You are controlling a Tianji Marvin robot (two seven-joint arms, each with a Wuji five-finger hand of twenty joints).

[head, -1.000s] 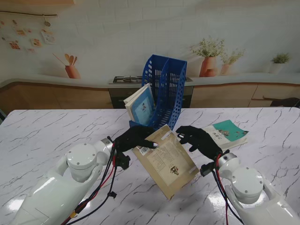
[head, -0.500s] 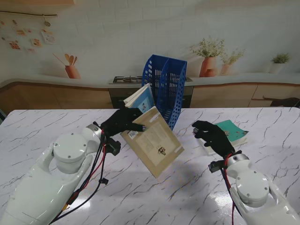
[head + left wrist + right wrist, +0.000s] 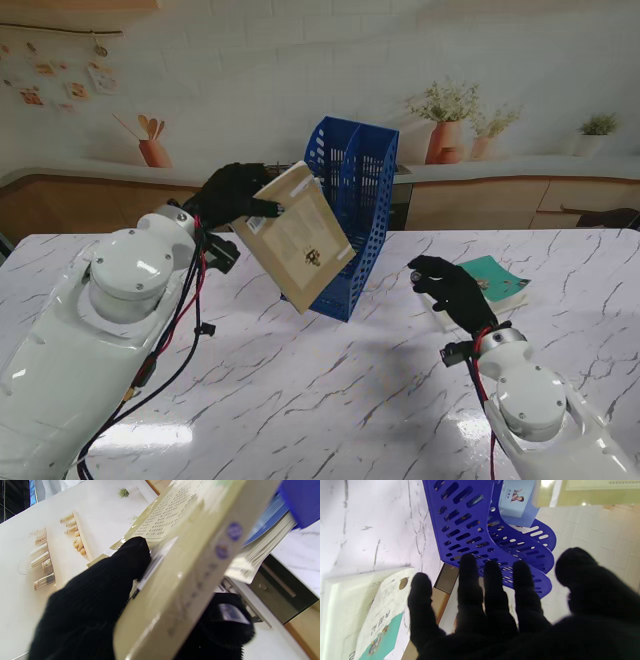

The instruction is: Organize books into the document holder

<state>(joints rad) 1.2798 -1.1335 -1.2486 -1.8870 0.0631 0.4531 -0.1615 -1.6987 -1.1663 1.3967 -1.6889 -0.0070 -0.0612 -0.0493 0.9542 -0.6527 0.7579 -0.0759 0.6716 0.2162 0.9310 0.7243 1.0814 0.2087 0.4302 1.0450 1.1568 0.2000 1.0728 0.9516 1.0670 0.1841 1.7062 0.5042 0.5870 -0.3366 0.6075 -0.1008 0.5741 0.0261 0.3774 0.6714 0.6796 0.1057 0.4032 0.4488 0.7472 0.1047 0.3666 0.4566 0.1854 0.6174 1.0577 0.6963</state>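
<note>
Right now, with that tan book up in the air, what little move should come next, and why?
Probably tip the tan book upright and lower it into the blue holder. The left robot hand grips it tilted in front of the holder's open side, where a blue book already stands.

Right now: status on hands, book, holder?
Left hand shut on tan book, raised beside blue holder. Right hand open, empty, by teal book. Blue book already filed.

Left hand (image 3: 232, 194) grips tan book (image 3: 298, 237), tilted, in front of blue holder (image 3: 360, 190). Right hand (image 3: 447, 285) empty, fingers apart, beside teal book (image 3: 497, 278).
</note>
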